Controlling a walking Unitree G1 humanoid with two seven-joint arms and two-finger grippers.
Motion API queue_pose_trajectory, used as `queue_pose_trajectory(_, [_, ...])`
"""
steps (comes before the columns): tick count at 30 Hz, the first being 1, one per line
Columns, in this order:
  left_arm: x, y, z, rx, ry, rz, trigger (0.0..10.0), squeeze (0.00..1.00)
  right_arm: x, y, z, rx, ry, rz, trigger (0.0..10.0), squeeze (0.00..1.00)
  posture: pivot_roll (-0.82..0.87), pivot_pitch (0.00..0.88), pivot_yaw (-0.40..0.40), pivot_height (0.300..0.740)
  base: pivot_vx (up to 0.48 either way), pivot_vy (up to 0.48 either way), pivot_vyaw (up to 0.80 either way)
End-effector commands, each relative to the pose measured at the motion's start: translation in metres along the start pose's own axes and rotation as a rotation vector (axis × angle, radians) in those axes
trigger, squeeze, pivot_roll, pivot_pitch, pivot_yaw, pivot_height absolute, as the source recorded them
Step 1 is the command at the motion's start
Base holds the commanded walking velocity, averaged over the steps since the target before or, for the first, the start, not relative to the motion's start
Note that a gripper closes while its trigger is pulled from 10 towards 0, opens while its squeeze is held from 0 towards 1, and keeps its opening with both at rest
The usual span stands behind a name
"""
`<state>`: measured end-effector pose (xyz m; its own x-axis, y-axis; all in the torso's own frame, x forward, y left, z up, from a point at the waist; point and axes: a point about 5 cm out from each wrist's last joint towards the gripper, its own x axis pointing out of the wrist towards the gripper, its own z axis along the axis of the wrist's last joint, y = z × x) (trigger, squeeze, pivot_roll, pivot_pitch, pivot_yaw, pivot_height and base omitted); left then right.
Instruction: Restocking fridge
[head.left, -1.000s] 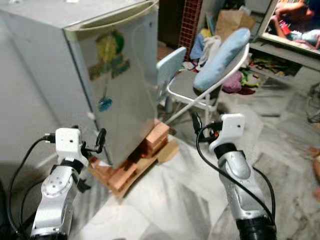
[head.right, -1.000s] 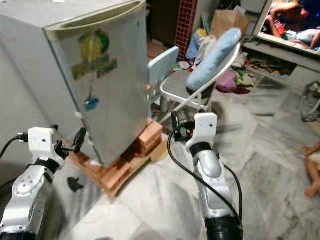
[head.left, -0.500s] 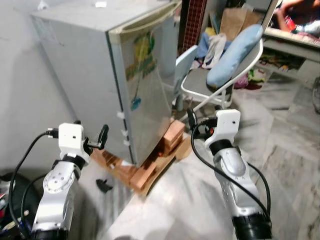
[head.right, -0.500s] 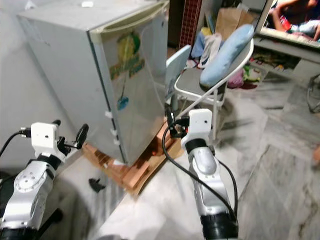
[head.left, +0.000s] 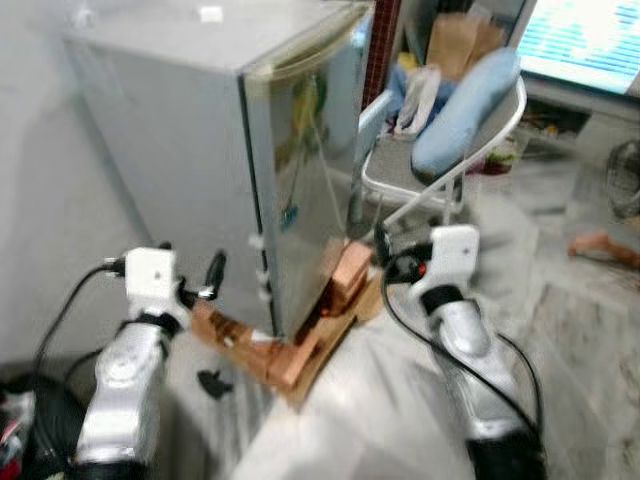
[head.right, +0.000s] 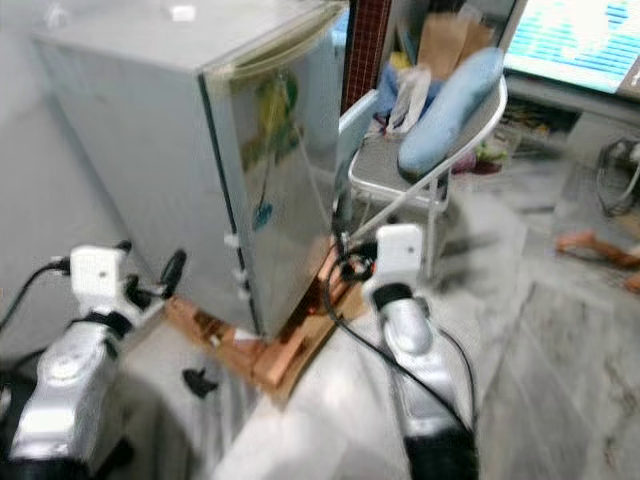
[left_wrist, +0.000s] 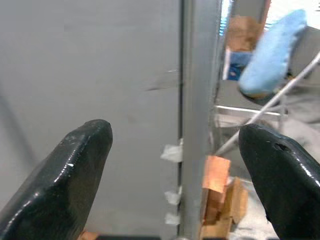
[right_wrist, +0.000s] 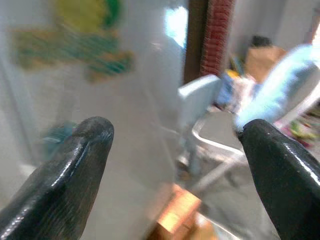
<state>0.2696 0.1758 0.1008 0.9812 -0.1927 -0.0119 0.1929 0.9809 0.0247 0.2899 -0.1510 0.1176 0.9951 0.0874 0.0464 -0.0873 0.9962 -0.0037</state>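
Currently: approach, door not yet opened | fridge (head.left: 250, 150) stands shut on bricks (head.left: 300, 345), folding chair (head.right: 420, 170) beside it | left gripper (left_wrist: 180, 170) and right gripper (right_wrist: 175, 175) both spread, grasping nothing | next: likely bring a gripper to the door's top edge.

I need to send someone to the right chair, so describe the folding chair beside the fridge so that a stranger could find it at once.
Start at the small grey fridge with a yellow and green sticker on its door, which stands on orange-brown bricks. Just beyond its door side is a white metal folding chair with a grey seat. A long light-blue cushion leaning on its backrest sets it apart from the clutter behind.
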Motion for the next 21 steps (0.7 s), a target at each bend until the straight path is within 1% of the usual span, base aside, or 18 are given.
queue_pose_trajectory(1, [-0.0016,0.0085,0.0033,0.026,-0.009,0.014,10.0,0.00,0.0032,0.0086,0.0052,0.011,-0.020,0.025,10.0,0.00,0.05,0.008,-0.024,0.740,0.000,0.000,-0.80])
queue_pose_trajectory(9, [-0.0023,0.0075,0.0030,0.028,-0.014,0.006,10.0,0.00,0.0028,0.0110,0.0044,0.011,-0.018,0.031,10.0,0.00,0.05,0.008,-0.025,0.740,0.000,0.000,-0.80])
queue_pose_trajectory(13, [-0.0014,0.0070,0.0044,0.031,-0.025,-0.002,10.0,0.00,0.0027,0.0118,0.0044,0.020,-0.015,0.036,10.0,0.00,0.05,0.015,-0.025,0.740,0.346,0.000,-0.80])
queue_pose_trajectory(21, [-0.0003,0.0080,0.0049,0.030,-0.026,0.000,10.0,0.00,0.0024,0.0110,0.0045,0.019,-0.015,0.033,10.0,0.00,0.05,0.019,-0.025,0.740,0.000,0.000,-0.80])
